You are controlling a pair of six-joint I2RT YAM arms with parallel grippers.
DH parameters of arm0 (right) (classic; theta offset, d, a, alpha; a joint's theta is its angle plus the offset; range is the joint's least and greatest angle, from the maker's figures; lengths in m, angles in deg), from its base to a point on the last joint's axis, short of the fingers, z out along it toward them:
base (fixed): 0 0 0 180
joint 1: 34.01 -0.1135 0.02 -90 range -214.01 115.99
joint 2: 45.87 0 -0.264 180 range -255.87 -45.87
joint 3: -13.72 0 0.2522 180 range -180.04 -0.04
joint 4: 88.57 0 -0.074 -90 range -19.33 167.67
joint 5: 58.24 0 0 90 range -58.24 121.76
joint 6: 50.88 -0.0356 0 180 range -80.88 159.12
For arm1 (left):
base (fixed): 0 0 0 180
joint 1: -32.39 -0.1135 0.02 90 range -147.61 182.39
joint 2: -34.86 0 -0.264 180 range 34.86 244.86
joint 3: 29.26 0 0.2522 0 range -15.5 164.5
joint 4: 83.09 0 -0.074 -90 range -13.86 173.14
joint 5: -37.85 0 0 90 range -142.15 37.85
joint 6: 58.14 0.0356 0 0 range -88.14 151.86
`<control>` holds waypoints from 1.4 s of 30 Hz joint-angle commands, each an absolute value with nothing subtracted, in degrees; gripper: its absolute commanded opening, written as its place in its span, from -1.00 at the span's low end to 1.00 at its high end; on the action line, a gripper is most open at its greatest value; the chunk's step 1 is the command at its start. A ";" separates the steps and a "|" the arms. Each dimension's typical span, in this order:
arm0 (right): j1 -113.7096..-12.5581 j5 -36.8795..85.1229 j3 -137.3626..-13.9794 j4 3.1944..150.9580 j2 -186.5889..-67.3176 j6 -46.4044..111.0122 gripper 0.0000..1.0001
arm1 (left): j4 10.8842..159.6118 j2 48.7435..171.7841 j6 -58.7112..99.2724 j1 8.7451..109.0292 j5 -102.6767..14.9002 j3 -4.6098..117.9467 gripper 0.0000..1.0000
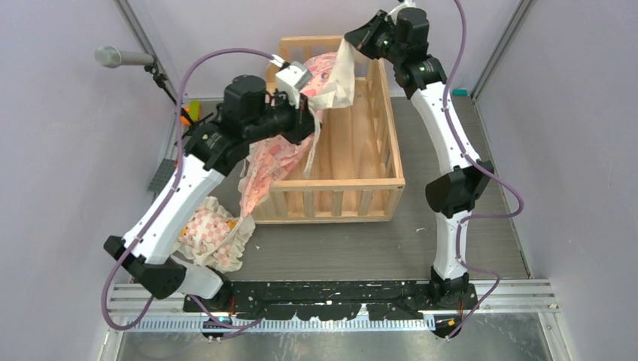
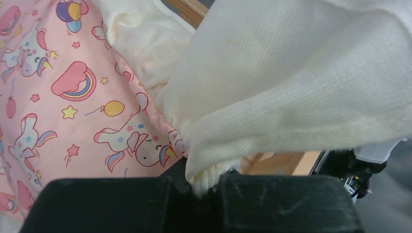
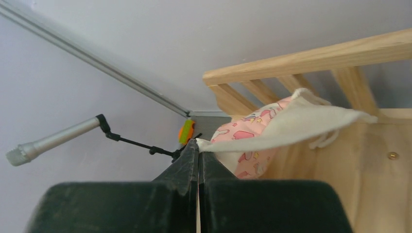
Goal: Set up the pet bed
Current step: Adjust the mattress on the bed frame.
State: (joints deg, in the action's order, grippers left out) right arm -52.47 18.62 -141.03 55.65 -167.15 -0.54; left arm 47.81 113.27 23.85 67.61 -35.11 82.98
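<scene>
The pet bed [image 1: 353, 184], a pale wooden crib with slatted sides, stands mid-table. A pink unicorn-print cushion [image 1: 272, 162] with a cream frill hangs over its left rail, partly inside, stretched between both grippers. My left gripper [image 1: 308, 113] is shut on the bunched cream frill [image 2: 214, 177] above the left half of the bed, with the pink print [image 2: 73, 97] beside it. My right gripper [image 1: 353, 39] is high over the bed's far end, shut on the cream edge [image 3: 291, 121] at its fingertips [image 3: 198, 145]. The bed's top rail [image 3: 311, 58] shows behind.
A small frilled checked pillow [image 1: 214, 235] lies on the table left of the bed, by my left arm. A microphone on a stand [image 1: 124, 57] reaches in from the far left. An orange and green object [image 1: 188, 113] sits by the left wall. Walls close both sides.
</scene>
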 commanded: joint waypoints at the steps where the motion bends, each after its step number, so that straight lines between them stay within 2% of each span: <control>1: -49.80 20.64 -136.67 56.81 -160.25 4.03 -0.99 | 46.51 116.95 26.37 72.23 -35.55 87.06 -1.00; 18: -47.87 24.43 -128.73 50.50 -154.42 13.85 -0.99 | 45.08 128.45 26.89 81.62 -34.60 90.76 -1.00; 21: -47.89 26.43 -126.49 50.51 -152.58 15.72 -1.00 | 42.48 130.50 28.12 82.96 -33.96 92.74 -0.74; 24: -47.83 27.22 -125.74 50.43 -151.20 17.05 -0.99 | 40.29 132.11 28.82 83.89 -32.69 94.82 -0.70; 27: -47.87 28.76 -125.59 49.93 -149.99 17.73 -0.97 | 39.50 132.48 29.29 84.93 -32.04 95.50 -0.50; 28: -47.85 29.31 -125.51 49.98 -149.61 17.88 -0.92 | 39.40 132.42 29.39 85.29 -31.91 95.50 -0.37; 30: -47.89 29.56 -125.50 49.64 -149.12 18.51 -0.67 | 39.06 132.21 29.52 85.78 -31.70 95.72 -0.12; 31: -47.89 29.67 -125.66 49.25 -149.01 18.88 -0.52 | 38.83 132.05 29.57 85.89 -31.67 95.78 -0.09; 35: -47.85 31.13 -125.23 47.44 -148.12 20.26 -0.30 | 37.38 130.01 29.66 85.91 -31.68 95.87 -0.05; 38: -47.86 34.67 -123.59 47.33 -146.85 21.36 -0.08 | 36.97 127.58 29.58 85.91 -31.34 95.74 0.07; 42: -47.83 38.80 -122.84 47.17 -145.50 22.09 0.06 | 36.80 124.11 29.40 85.91 -32.14 96.04 0.18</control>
State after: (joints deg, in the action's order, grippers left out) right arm -48.12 33.17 -123.34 46.06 -149.42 19.92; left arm 37.91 130.25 29.34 85.49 -33.52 93.49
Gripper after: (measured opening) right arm 0.515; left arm 0.568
